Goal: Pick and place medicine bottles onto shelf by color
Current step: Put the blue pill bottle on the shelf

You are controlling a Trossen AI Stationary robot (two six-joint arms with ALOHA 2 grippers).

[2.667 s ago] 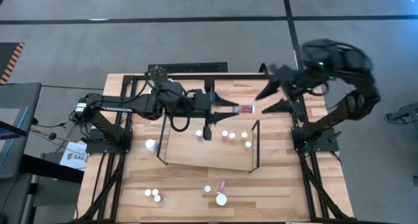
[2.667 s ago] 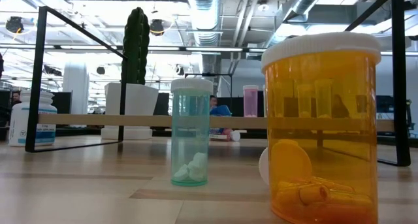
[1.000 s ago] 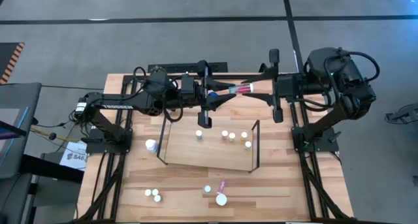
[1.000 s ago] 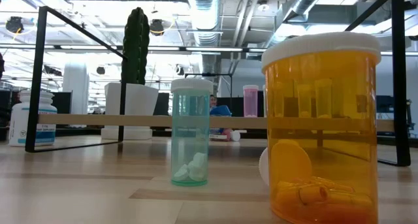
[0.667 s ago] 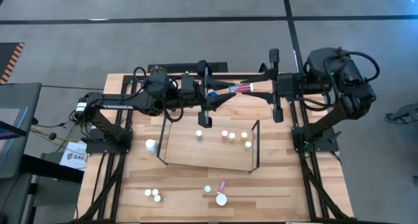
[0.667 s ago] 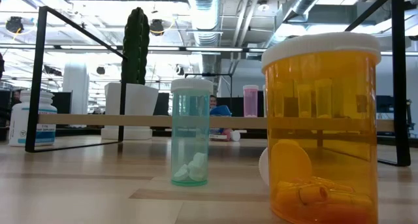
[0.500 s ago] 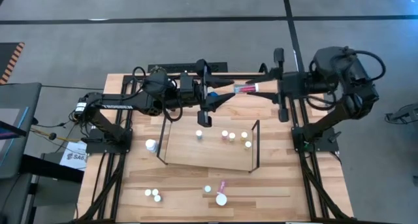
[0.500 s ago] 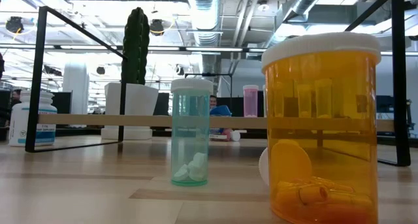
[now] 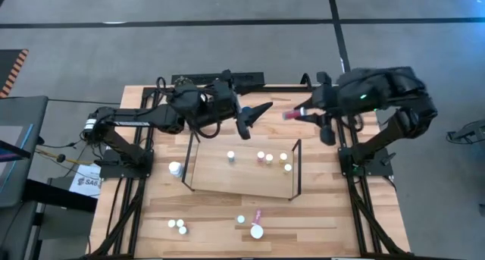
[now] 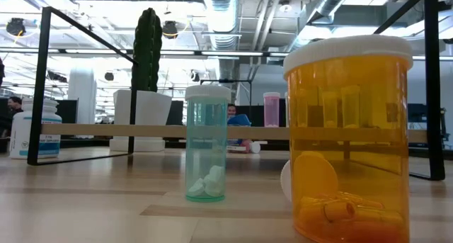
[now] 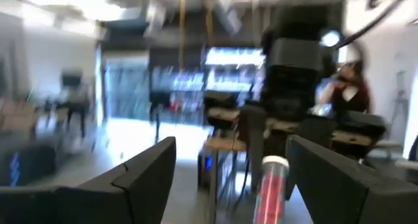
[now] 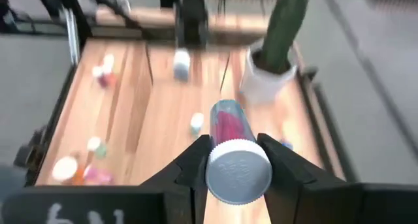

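In your low view the orange bottle (image 10: 348,137) runs off the bottom edge and hides the table behind it, and neither arm shows there at all. Your left wrist view is smeared throughout: the pink bottle (image 11: 270,188) is cut off at the bottom edge and the figure (image 11: 349,87) behind it is only a dark blur. From above, the white-capped bottles (image 9: 176,226) are too small for you to tell their colours.

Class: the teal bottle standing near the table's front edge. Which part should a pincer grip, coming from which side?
Probably take the teal bottle from above, across its round body under the white cap: it stands upright and slim, clear of the orange bottle. The open left pincer is free; the right pincer holds a pink bottle.
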